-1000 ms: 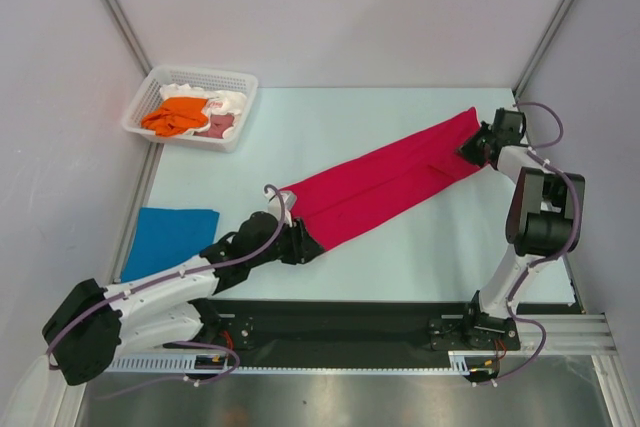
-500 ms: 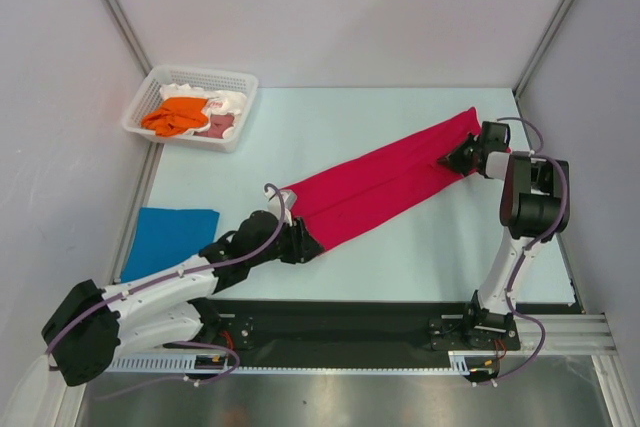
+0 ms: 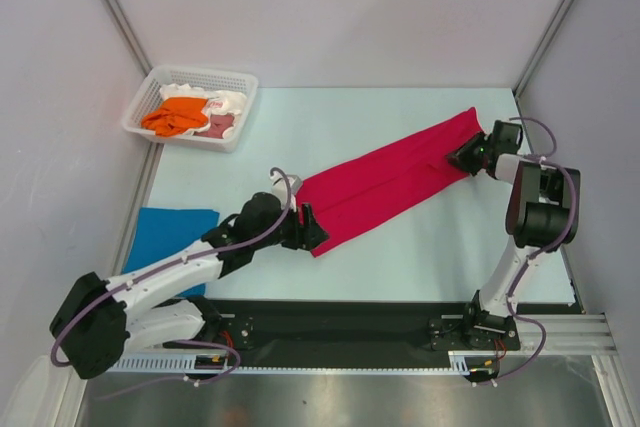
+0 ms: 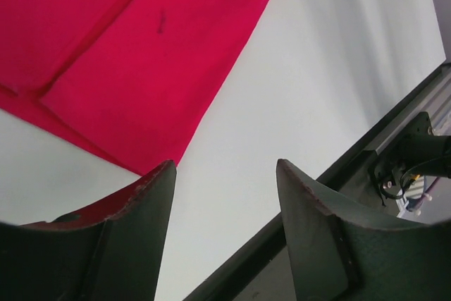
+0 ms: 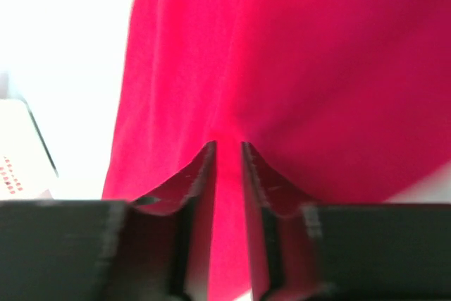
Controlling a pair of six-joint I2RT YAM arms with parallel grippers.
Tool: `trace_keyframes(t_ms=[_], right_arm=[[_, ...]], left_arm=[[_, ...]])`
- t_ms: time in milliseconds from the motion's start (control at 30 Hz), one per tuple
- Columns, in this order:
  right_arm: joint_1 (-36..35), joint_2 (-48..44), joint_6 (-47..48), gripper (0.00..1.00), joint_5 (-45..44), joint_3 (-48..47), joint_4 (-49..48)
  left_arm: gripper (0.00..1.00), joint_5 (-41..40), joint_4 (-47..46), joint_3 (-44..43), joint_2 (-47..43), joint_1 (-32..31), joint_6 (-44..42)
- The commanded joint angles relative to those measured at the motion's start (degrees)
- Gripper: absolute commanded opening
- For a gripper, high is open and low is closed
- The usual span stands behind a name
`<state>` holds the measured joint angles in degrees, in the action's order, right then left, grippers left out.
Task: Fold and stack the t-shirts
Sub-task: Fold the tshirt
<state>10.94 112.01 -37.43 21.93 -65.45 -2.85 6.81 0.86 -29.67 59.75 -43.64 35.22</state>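
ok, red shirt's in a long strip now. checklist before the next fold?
1. Left fingers off the red shirt: ok. They stand apart with nothing between them, and the shirt's corner lies just beyond.
2. Right fingers off the shirt: cannot tell. The gap is narrow and shows red cloth.
3. Strip flat on the table: ok, it lies diagonally.
4. Blue shirt out of the way: ok, flat at the left edge and apart from the red.
5. Other shirts contained: ok, inside the basket.
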Motion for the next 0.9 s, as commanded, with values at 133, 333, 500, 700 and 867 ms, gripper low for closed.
trace_keyframes(t_ms=[133, 333, 500, 700, 867], right_arm=[[7.42, -8.03, 4.55, 0.39, -0.92, 0.33, 4.77], [12.70, -5.13, 6.40, 0.47, -1.19, -0.82, 4.09], [14.55, -1.71, 4.83, 0.49, 0.21, -2.39, -1.19], [14.72, 2.42, 3.16, 0.51, 0.48, -4.07, -3.30], [14.72, 5.06, 2.10, 0.52, 0.39, -4.86, -3.83]], left_arm=[[0.68, 7.16, -0.60, -8.03, 11.24, 0.31, -4.55], [0.70, 10.68, -0.69, -14.44, 21.98, -0.04, -5.16], [0.69, 11.56, -0.69, -15.59, 24.72, -0.13, -4.46], [0.69, 12.44, -2.17, -13.93, 22.70, -0.13, -3.67], [0.69, 13.05, -2.36, -12.87, 20.24, -0.13, -3.06]])
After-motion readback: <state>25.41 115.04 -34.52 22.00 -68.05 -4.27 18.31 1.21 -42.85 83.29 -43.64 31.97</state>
